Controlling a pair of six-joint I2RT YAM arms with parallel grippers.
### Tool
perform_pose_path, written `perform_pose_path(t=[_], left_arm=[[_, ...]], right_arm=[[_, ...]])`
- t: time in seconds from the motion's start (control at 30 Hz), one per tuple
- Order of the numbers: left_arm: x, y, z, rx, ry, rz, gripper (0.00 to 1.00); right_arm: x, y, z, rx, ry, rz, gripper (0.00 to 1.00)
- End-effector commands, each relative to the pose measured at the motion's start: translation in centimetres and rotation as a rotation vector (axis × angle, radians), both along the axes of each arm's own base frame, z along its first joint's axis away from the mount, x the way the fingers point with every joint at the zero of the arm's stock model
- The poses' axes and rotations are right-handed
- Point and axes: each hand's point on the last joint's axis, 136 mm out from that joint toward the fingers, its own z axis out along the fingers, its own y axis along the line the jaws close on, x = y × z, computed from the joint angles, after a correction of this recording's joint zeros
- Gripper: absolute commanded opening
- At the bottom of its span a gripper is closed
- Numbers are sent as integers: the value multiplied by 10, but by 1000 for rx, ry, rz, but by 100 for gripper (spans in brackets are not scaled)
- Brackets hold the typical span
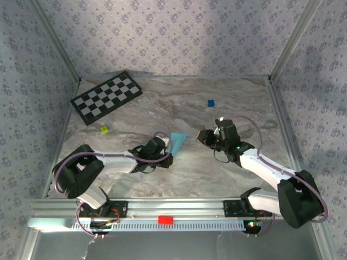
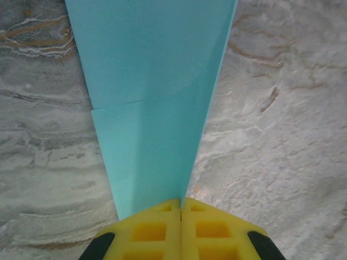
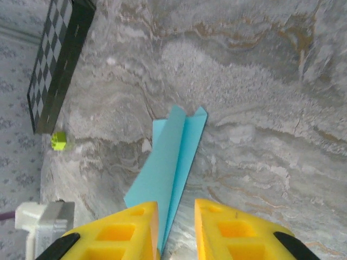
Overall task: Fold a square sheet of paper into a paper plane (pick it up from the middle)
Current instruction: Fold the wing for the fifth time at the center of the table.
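Little folding seems left — mid-surface point(image 1: 233, 103), the left jaws clench the paper plane point(image 1: 178, 140) by its narrow end, the right jaws gape beside it — next likely needs a gentle release.

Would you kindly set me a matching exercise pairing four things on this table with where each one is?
Things:
1. paper plane
2. checkerboard
3. blue cube
4. yellow-green cube

Places:
A. far left corner
B. far side, right of centre, alone
C. clamped in the shut left pincer
D. left side, just nearer than the checkerboard

Pairs: 1-C, 2-A, 3-B, 4-D
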Motion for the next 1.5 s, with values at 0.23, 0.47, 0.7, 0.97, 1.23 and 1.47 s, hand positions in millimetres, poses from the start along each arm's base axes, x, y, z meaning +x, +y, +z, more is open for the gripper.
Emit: perform_pose_path(t=[0.23, 0.47, 0.7, 0.97, 1.23, 1.47], left_arm=[[-3, -20, 24, -248, 97, -63, 0], [-5, -26, 17, -316, 146, -74, 0], [-3, -31, 14, -355, 156, -72, 0], [0, -31, 8, -429, 194, -50, 0], [-1, -29, -1, -463, 221, -19, 0], [-1, -31, -4, -491, 254, -9, 0]], right_arm=[[-7, 41, -6, 49, 22, 228, 25], [-13, 65, -9, -17, 1, 352, 22], [-16, 78, -22, -2, 34, 403, 21], [-17, 85, -36, 38, 77, 416, 19], [-12, 93, -44, 74, 106, 421, 17], [-8, 94, -47, 91, 114, 420, 17]])
